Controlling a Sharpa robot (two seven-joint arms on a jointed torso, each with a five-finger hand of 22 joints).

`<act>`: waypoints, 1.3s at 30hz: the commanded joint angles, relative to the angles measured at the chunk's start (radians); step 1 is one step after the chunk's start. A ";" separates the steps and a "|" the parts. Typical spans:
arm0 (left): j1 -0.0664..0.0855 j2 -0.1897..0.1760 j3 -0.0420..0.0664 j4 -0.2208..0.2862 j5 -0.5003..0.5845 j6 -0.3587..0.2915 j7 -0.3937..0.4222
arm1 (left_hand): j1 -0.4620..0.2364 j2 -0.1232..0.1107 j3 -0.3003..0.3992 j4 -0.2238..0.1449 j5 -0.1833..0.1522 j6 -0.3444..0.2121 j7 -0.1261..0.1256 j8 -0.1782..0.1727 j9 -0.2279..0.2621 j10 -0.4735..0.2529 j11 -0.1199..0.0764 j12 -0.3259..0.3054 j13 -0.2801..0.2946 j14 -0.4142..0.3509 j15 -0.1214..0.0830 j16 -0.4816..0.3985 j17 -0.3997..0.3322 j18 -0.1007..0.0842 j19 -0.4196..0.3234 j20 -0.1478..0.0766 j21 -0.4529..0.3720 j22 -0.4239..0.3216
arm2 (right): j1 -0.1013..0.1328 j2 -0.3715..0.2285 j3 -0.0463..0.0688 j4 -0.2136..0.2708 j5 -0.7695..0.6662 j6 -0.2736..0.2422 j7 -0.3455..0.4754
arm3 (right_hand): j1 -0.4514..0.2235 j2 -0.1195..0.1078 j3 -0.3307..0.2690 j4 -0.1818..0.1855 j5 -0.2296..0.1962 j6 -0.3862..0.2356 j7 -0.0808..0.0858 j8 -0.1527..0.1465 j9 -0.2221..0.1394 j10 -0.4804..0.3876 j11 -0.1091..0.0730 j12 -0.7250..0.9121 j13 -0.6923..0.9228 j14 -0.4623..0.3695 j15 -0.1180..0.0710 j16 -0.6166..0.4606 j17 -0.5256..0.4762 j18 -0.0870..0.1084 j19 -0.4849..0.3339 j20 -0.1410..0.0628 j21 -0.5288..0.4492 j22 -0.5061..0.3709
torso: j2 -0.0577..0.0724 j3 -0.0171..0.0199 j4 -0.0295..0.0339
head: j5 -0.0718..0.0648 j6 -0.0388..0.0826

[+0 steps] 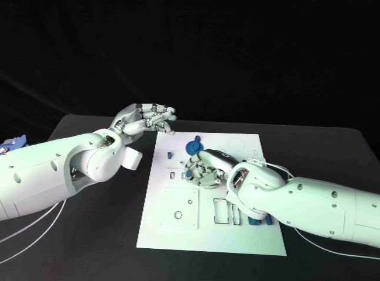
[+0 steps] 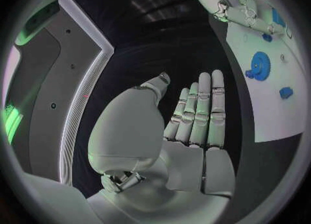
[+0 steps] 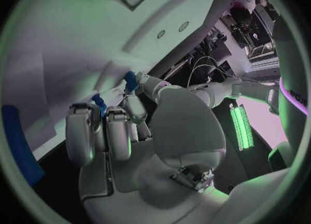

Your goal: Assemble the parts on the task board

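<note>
**Right hand working at a small part near the board's centre; left hand idle off the board.**

The right hand [image 1: 202, 171] is held above the task board [image 1: 240, 234], fingers curled together over a spot just below the blue gear [image 1: 194, 145]; the right wrist view shows a small blue part [image 3: 99, 103] at its fingertips [image 3: 132, 107], though whether it is actually pinched cannot be told. This looks like a picking or seating step; the next move likely calls for a firm pinch and careful alignment with a board recess. The left hand [image 1: 147, 121] hovers off the board's corner at about 10 o'clock, fingers partly bent, close together, holding nothing. More blue parts [image 1: 259, 221] lie at 5 o'clock.
</note>
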 commanded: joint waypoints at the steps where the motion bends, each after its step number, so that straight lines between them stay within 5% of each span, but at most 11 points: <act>1: 0.001 0.000 0.001 0.004 0.004 0.004 0.014 | 0.000 0.002 0.006 -0.002 0.004 -0.005 0.053 -0.004 0.002 -0.007 0.002 -0.003 0.001 -0.008 0.001 -0.005 -0.002 0.009 -0.004 0.000 -0.005 -0.001 | -0.004 0.002 -0.002 -0.005 -0.022 0.025 -0.019 | -0.002 0.006 0.005 0.000 0.003 0.003 0.000 0.014 0.015 0.001 -0.003 -0.002 -0.001 0.100 -0.006 0.001 0.242 -0.015 0.046 -0.008 -0.004 0.106 | 0.000 -0.0003 0.0007 | -0.001 -0.002; 39: 0.001 -0.004 0.001 0.005 0.004 0.015 0.011 | 0.000 0.002 0.006 -0.002 0.004 -0.006 0.054 -0.005 0.002 -0.008 0.003 -0.004 0.001 -0.008 0.001 -0.006 -0.002 0.010 -0.005 0.001 -0.006 -0.001 | -0.004 -0.001 -0.002 -0.017 -0.044 0.028 -0.027 | -0.020 -0.030 0.008 -0.009 0.000 -0.059 0.024 -0.006 0.001 -0.029 0.017 -0.023 -0.027 0.100 0.010 0.000 0.241 -0.012 0.041 0.004 -0.015 0.097 | -0.001 -0.0006 0.0004 | -0.009 -0.004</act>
